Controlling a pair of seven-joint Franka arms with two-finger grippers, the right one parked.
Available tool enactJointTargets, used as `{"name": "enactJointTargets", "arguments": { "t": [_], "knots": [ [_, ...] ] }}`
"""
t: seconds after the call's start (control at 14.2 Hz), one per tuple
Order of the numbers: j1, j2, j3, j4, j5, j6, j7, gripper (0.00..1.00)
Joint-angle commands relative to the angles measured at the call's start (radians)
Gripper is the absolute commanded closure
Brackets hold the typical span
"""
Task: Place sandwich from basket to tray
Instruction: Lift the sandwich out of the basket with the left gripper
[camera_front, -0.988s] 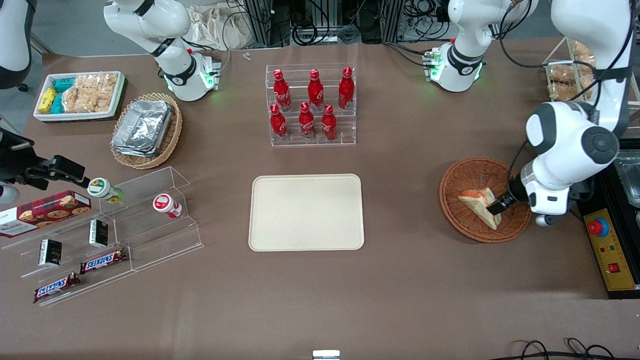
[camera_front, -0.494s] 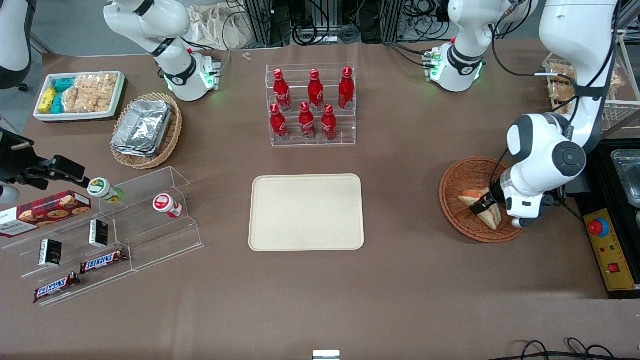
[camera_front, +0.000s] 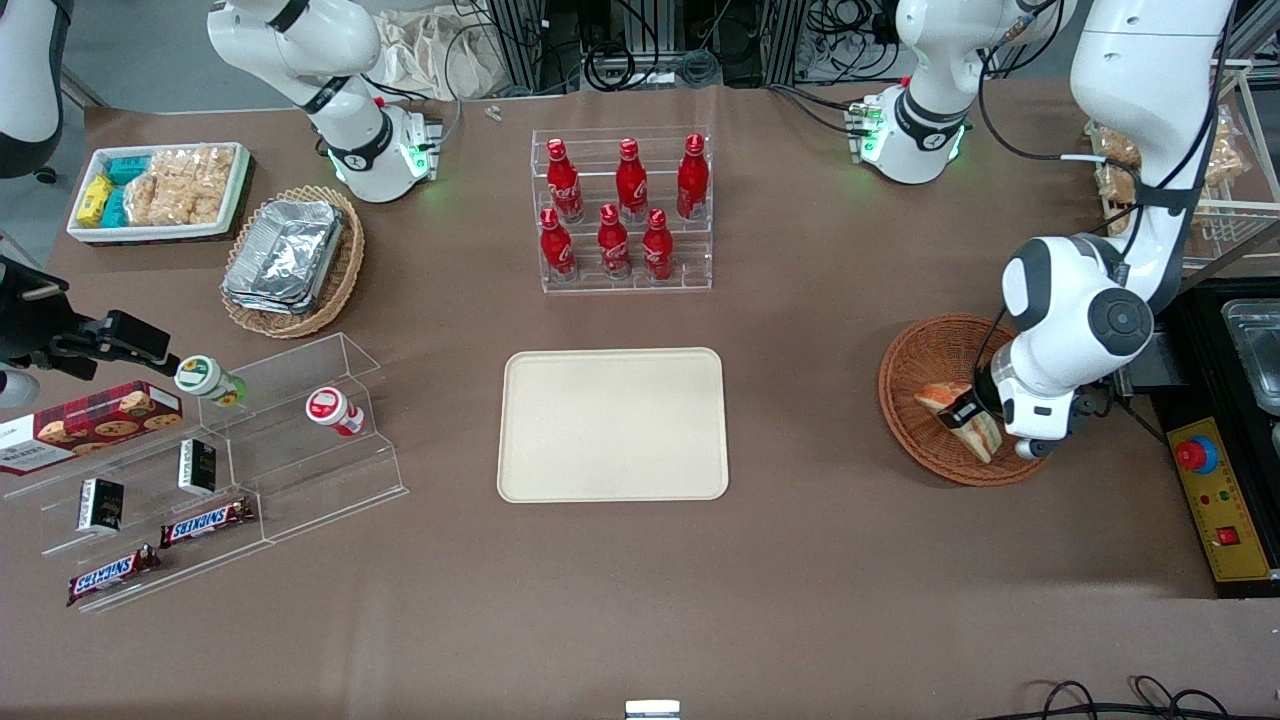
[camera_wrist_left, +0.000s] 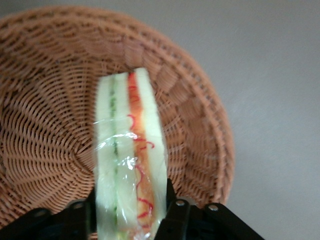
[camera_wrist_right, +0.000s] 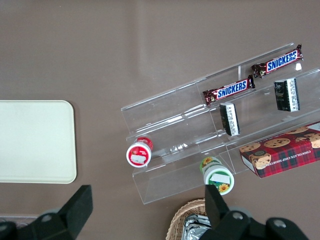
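The basket (camera_wrist_left: 190, 107) was reddish-brown woven wicker. The sandwich (camera_wrist_left: 131, 165) showed pale white bread with green and red-orange stripes of filling along its edge, under shiny clear wrap. The black gripper (camera_wrist_left: 132, 220) sat in the basket, at the sandwich's six o'clock end. The tray (camera_front: 613, 424) was plain cream-beige on a dull brown table (camera_front: 800, 580). The bottles (camera_front: 620, 208) were red.

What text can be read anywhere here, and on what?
"SNICKERS": two candy bars on the clear stand.
"CHOCOLATE CHIP": cookie box; the rest is blurred.
Red bottles: white script, unreadable.
The gripper, jaws shut on the sandwich in the basket: no text.
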Motion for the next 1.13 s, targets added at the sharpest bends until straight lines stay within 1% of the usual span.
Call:
{"name": "enactJointTargets", "arguments": {
  "t": [0.0, 0.14, 0.35, 0.49, 0.56, 0.64, 0.71, 0.85, 0.99, 1.06],
  "knots": [
    [-0.010, -0.059, -0.001, 0.044, -0.007, -0.053, -0.063, 1.00],
    [-0.010, -0.094, -0.003, 0.131, -0.007, -0.218, -0.063, 1.00],
    [-0.021, -0.124, -0.014, 0.337, -0.005, -0.526, -0.064, 1.00],
    [-0.033, -0.122, -0.050, 0.502, 0.010, -0.715, -0.075, 1.00],
    [-0.035, -0.115, -0.088, 0.576, 0.017, -0.786, -0.078, 1.00],
    [-0.035, -0.109, -0.133, 0.634, 0.019, -0.825, -0.081, 1.00],
    [-0.036, -0.104, -0.179, 0.661, 0.021, -0.831, -0.087, 1.00],
    [-0.053, -0.099, -0.282, 0.669, 0.033, -0.823, -0.138, 1.00],
    [-0.120, -0.046, -0.340, 0.669, 0.096, -0.787, -0.140, 1.00],
    [-0.168, -0.003, -0.345, 0.667, 0.114, -0.736, -0.144, 1.00]
  ]
}}
